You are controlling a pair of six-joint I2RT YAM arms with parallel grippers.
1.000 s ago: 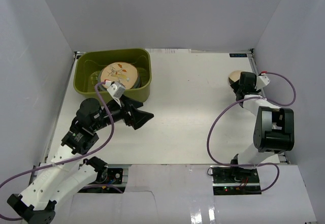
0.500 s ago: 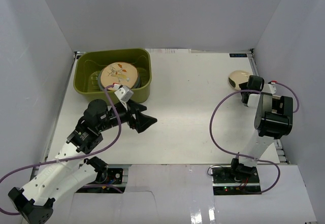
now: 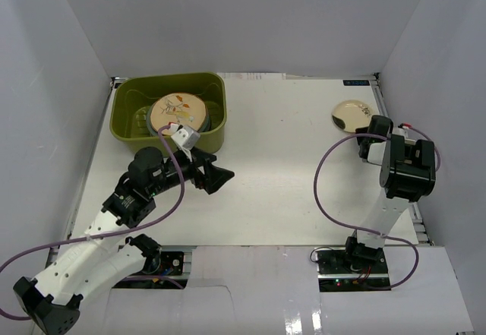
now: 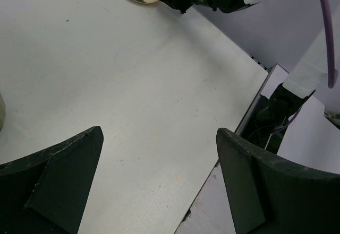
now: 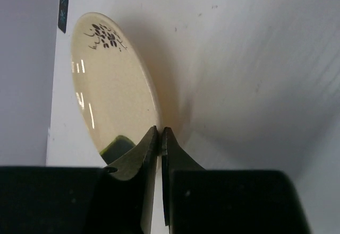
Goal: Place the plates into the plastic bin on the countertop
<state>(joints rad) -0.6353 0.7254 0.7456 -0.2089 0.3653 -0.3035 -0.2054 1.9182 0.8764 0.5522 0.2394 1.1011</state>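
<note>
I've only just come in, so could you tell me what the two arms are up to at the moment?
The robot is moving plates into the plastic bin at the far left of the countertop. The right gripper is pinched on the rim of the small cream plate at the far right. The left gripper is open and empty, hovering over the countertop just in front of the bin. The tan floral plate already lies in the bin.
</note>
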